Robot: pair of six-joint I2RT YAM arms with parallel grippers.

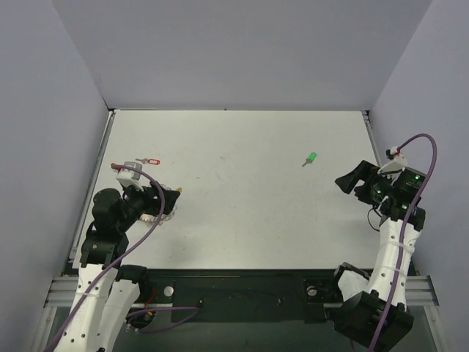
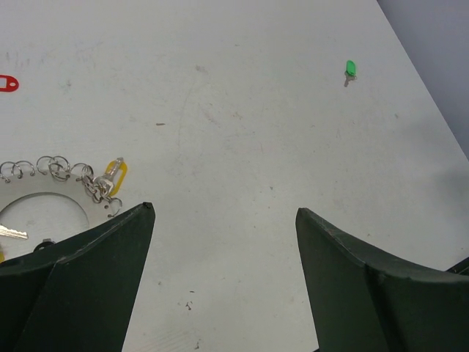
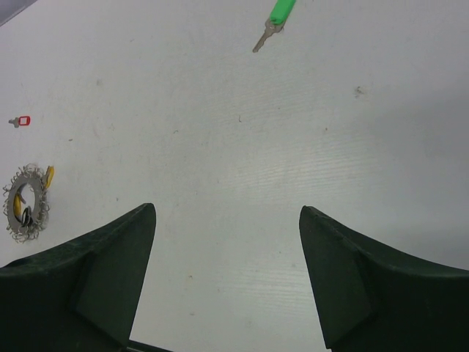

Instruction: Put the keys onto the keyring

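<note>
Both pincers released above a white surface, two keys lying loose.
The left pincer gapes empty just beside the keyring at the surface's left; the right pincer gapes empty at the right edge. A yellow-headed key sits among the rings; the green-headed key and red-headed key lie apart.

Nothing here can be read: no lettering, number or brand shows. The red-headed key, at the left edge, has a pale window too small to make out.
</note>
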